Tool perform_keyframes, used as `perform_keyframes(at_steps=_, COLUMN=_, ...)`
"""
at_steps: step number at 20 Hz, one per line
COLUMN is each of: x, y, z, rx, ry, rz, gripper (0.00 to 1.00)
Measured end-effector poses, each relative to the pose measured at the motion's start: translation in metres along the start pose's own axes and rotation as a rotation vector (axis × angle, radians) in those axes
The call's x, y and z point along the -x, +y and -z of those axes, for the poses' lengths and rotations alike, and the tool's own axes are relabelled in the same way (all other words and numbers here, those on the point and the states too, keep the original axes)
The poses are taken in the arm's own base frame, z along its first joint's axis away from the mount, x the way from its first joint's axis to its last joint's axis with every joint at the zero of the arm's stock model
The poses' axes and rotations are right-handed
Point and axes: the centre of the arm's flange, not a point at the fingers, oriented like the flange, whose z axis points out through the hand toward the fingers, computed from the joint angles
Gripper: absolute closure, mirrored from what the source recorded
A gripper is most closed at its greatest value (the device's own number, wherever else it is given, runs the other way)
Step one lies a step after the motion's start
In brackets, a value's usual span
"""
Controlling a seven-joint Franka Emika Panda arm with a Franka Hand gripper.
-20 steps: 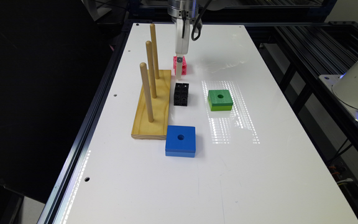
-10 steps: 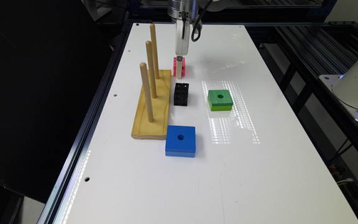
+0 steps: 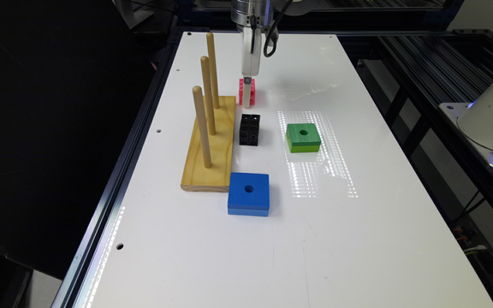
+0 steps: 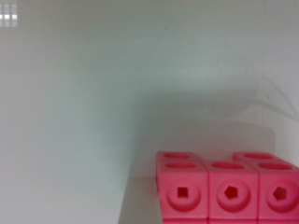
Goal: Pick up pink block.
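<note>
Exterior view: the gripper [image 3: 247, 92] hangs right at the pink block [image 3: 250, 90], which sits on the white table [image 3: 357, 235] beside the wooden peg base [image 3: 210, 145]. Whether the fingers are open or closed cannot be told. The grasp seems near.

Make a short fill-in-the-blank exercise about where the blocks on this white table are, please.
1. The gripper is down at the small ___ plastic block.
2. The wooden base holds ___ upright pegs.
3. The flat green block has one round ___ in its top.
4. Nearest the exterior camera lies the flat ___ block.

Missing words: pink; three; hole; blue
</note>
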Motion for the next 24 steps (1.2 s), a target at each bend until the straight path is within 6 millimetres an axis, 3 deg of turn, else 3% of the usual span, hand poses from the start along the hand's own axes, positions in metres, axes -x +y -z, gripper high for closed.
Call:
perform_keyframes(at_steps=4, x=-0.002, y=0.0, z=0.01, rx=-0.001, ry=0.007, rz=-0.001, gripper=1.0)
perform_keyframes(at_steps=11, x=-0.003, y=-0.003, z=0.059, rx=0.01, ry=0.005, rz=0.005, gripper=1.0)
perform_keyframes(at_steps=19, x=-0.002, y=-0.005, z=0.096, rx=0.016, ry=0.01, rz=0.008, gripper=1.0)
perform_keyframes(at_steps=24, x=-0.001, y=-0.005, z=0.109, rx=0.017, ry=0.014, rz=0.01, gripper=1.0)
